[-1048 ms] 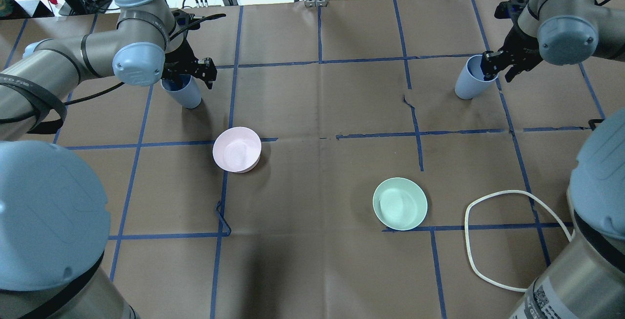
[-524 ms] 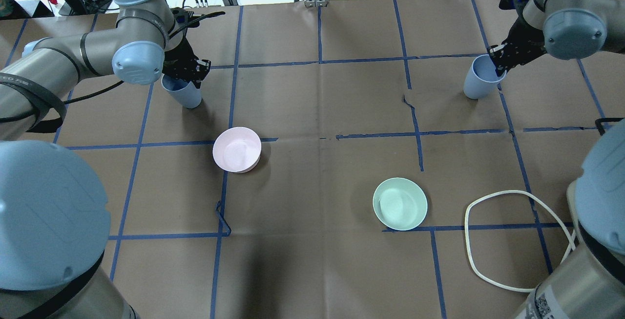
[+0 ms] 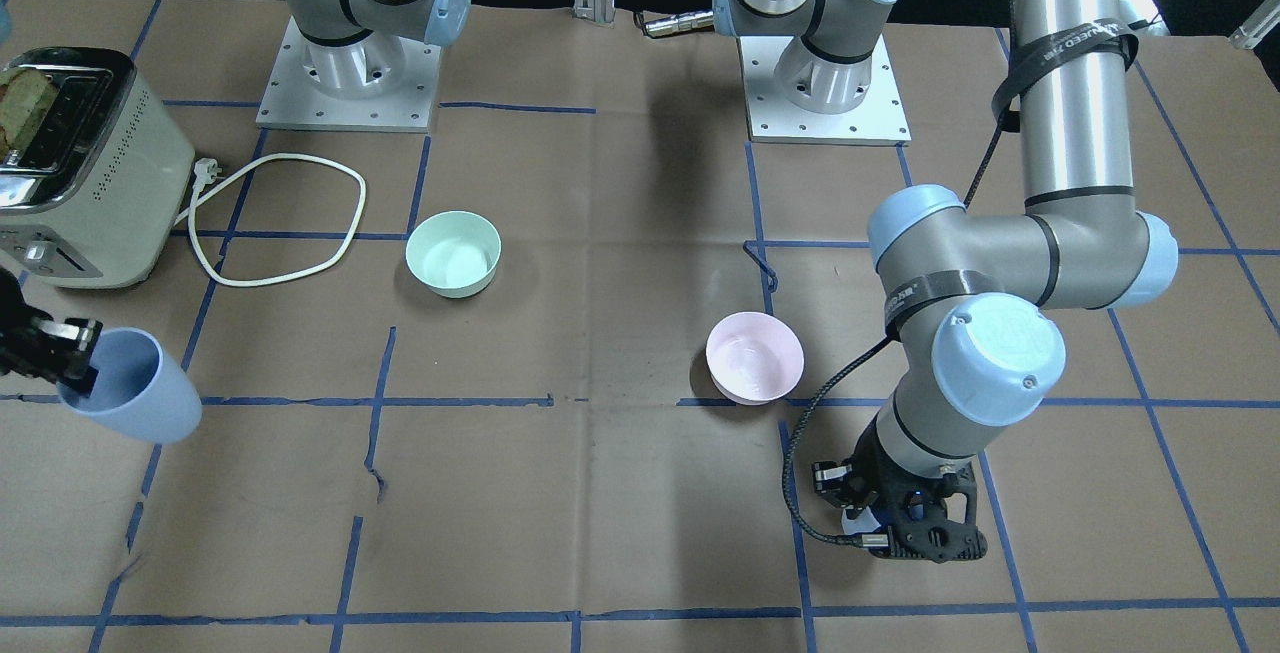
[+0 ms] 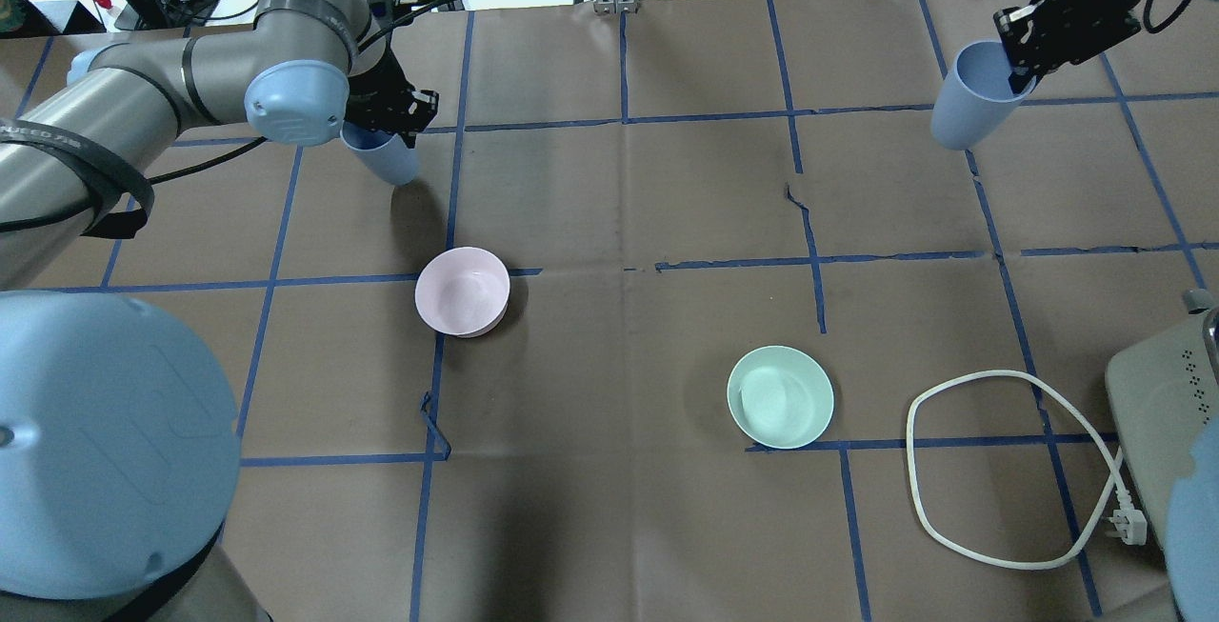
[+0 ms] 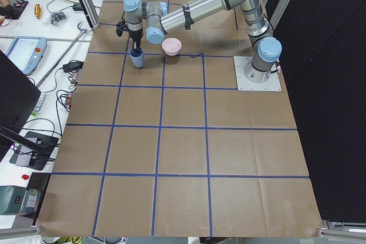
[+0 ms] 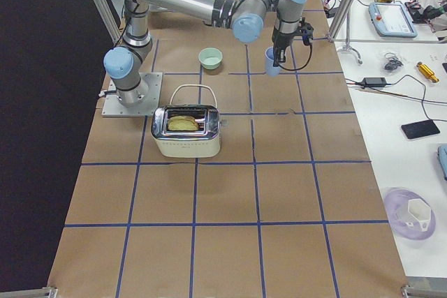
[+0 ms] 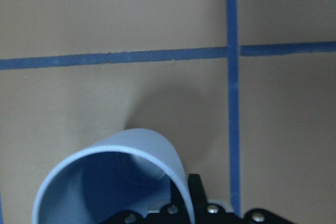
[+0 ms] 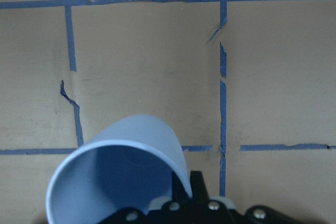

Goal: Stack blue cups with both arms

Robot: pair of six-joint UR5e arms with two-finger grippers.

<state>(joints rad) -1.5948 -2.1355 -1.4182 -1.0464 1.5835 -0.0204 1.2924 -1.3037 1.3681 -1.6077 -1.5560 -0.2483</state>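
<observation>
Pointing mouths upward, both blue cups (image 4: 390,161) (image 4: 960,119) hang near-vertical from the grippers (image 4: 379,131) (image 4: 1015,77).

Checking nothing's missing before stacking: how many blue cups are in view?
2. The left cup is gripped at its rim by the left tool, beyond the pink bowl; the right cup by the right tool, far right.

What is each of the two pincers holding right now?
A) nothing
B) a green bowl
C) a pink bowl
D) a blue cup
D: the left pincer is clamped on the rim of the left cup and the right pincer on the rim of the right cup, while both bowls sit untouched.
</observation>
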